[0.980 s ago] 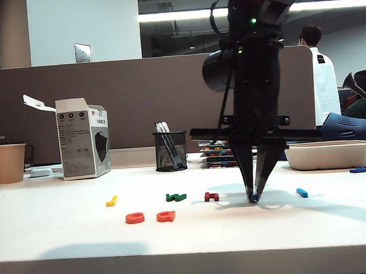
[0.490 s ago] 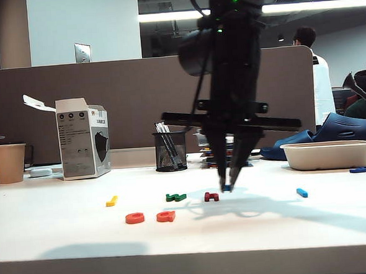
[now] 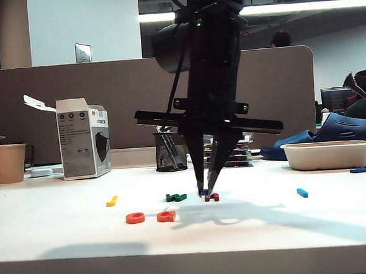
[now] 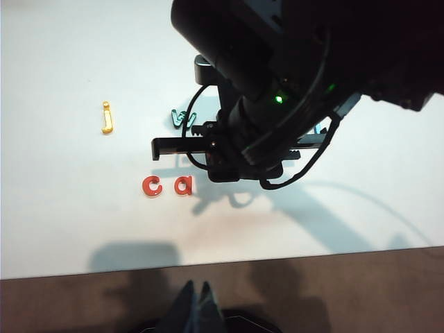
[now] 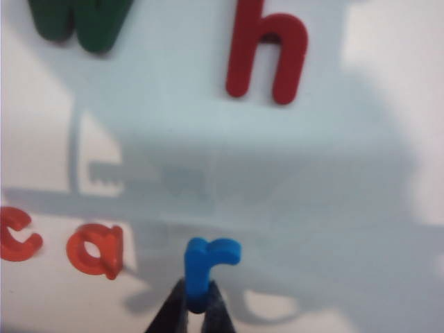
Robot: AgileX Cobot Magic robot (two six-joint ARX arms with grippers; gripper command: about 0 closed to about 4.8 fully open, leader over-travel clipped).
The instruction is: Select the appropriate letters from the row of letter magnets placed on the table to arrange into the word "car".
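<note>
Right gripper (image 5: 194, 305) fingers pinch the blue "r" (image 5: 205, 267) above the table (image 3: 65, 237), near red "h" (image 5: 267, 52); left gripper's (image 4: 194, 305) fingers look pressed together.

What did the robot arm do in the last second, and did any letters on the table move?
The right gripper swung left across the table, still pinching the blue r, from near the blue bar letter to just over the dark red h. The r rose off the table with it. The c, a, yellow j and green w stayed put.
</note>
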